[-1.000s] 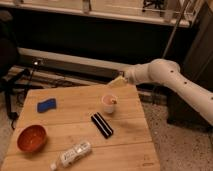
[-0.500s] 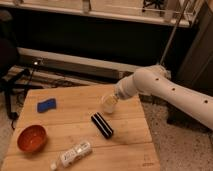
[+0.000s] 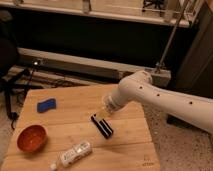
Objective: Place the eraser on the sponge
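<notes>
The eraser [image 3: 101, 125], a flat black block with a light stripe, lies at an angle near the middle of the wooden table [image 3: 75, 112]. The blue sponge [image 3: 46, 105] rests at the table's far left, well apart from the eraser. My white arm reaches in from the right. Its gripper [image 3: 104, 113] hangs open, pointing down from still high above the table, with nothing between its fingers.
An orange bowl [image 3: 32, 138] stands at the front left. A clear plastic bottle [image 3: 73, 154] lies on its side near the front edge. A dark chair base [image 3: 10, 87] is left of the table, and a metal pole [image 3: 172, 37] rises behind it at the right.
The arm has swung lower and nearer, bringing the gripper down from above the table's middle to a point still high above the table. The eraser, sponge, bowl and bottle have not moved.
</notes>
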